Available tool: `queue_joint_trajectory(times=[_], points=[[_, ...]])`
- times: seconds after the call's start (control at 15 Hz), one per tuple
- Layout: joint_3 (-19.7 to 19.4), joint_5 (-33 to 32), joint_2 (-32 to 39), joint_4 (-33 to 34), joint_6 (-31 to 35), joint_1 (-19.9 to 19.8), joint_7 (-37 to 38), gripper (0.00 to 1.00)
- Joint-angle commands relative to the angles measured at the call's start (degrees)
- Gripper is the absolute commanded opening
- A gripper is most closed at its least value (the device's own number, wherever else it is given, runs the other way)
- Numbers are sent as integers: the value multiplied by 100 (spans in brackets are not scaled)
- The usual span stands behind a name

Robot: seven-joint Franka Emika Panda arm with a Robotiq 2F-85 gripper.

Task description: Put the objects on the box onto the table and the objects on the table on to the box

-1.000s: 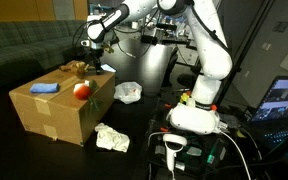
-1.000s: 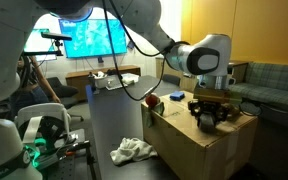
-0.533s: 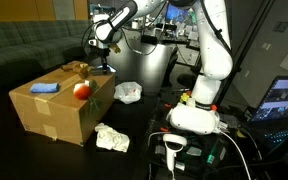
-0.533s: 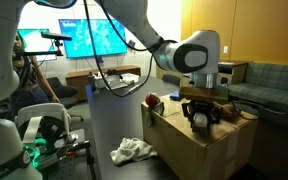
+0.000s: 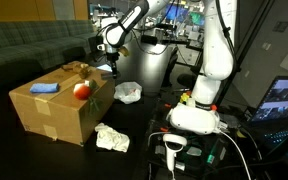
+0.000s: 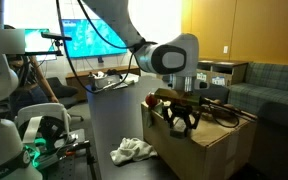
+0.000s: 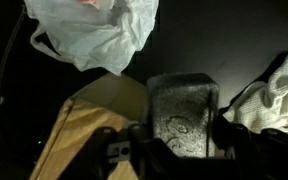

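**Operator:** What is occupying the work area, largest item first?

**Technician:** One table (image 5: 149,118) is carrying everything. One arm (image 5: 210,60) is reaching across it. One box (image 5: 54,112) is sitting on the table, with its taped seams facing the camera in an exterior view.

**Operator:** What is lying on the table itself?

**Technician:** Two white items are lying there. One plastic bag (image 5: 129,92) is sitting just beside the box's far corner. One crumpled cloth (image 5: 111,138) is lying near its front corner. The two are well apart.

**Operator:** And on the box?

**Technician:** Two items are showing clearly on the lid. One blue object (image 5: 44,88) is lying flat. One red round object (image 5: 81,90) is sitting near the edge facing the arm. A brownish shape at the far edge is too small to identify.

**Operator:** How is the tool standing?

**Technician:** One gripper (image 5: 109,68) is hanging in the air by the box corner nearest the bag, clear of the lid. Its jaws are standing partway apart and clamping one dark grey block (image 7: 182,105). In the wrist view the block is filling the gap between the fingers.
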Motion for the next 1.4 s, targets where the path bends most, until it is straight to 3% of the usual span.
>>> queue_joint_trajectory(times=[0.0,0.53,0.67,0.93,1.33], points=[[-36,-161,-749,-1004,364,163,258,33],[-5,-179,-1426,-2267,925,431,717,33],[33,-137,-1295,-2288,999,508,743,33],[-2,-440,-803,-2028,1121,708,1628,33],[38,-370,-259,-1859,1251,733,1724,33]])
